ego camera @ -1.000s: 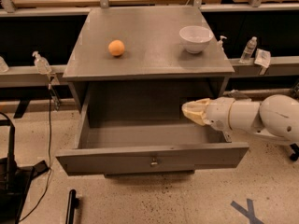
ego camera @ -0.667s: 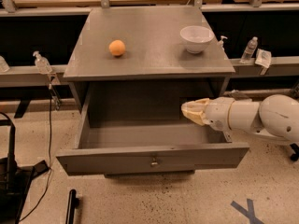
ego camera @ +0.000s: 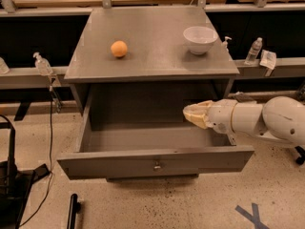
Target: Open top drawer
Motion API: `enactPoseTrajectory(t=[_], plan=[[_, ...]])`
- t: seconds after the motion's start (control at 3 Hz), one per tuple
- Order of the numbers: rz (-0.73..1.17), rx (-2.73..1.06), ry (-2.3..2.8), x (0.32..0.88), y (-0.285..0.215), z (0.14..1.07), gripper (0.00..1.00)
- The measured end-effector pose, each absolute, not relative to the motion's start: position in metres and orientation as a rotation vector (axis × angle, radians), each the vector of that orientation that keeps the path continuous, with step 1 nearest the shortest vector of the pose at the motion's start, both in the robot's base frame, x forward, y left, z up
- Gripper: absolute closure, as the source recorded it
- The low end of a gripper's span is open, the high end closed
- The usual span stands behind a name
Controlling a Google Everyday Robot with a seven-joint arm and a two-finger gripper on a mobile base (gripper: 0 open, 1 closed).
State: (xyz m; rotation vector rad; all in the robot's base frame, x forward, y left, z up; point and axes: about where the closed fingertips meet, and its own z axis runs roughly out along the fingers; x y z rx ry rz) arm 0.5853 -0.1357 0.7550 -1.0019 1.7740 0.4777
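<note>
The top drawer (ego camera: 119, 165) of the grey cabinet (ego camera: 152, 56) stands pulled far out toward me, its inside bare. Its flat grey front carries one small round metal knob (ego camera: 156, 165) at centre. My gripper (ego camera: 193, 114), with pale yellowish fingers on a white arm, reaches in from the right and hovers above the right half of the drawer's open cavity, well behind the front panel and apart from the knob. It holds nothing that I can see. No other drawer fronts show.
An orange (ego camera: 119, 48) and a white bowl (ego camera: 200, 39) sit on the cabinet top. A spray bottle (ego camera: 42, 64) hangs on the left rail, a water bottle (ego camera: 253, 51) stands on the right rail. Black cables and equipment (ego camera: 12, 185) lie on the floor at left.
</note>
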Motion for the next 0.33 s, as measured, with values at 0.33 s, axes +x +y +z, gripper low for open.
enactPoseTrajectory(t=[0.33], plan=[[0.481,-1.006,1.772,0.5853,-0.1331,0.7546,0.08]])
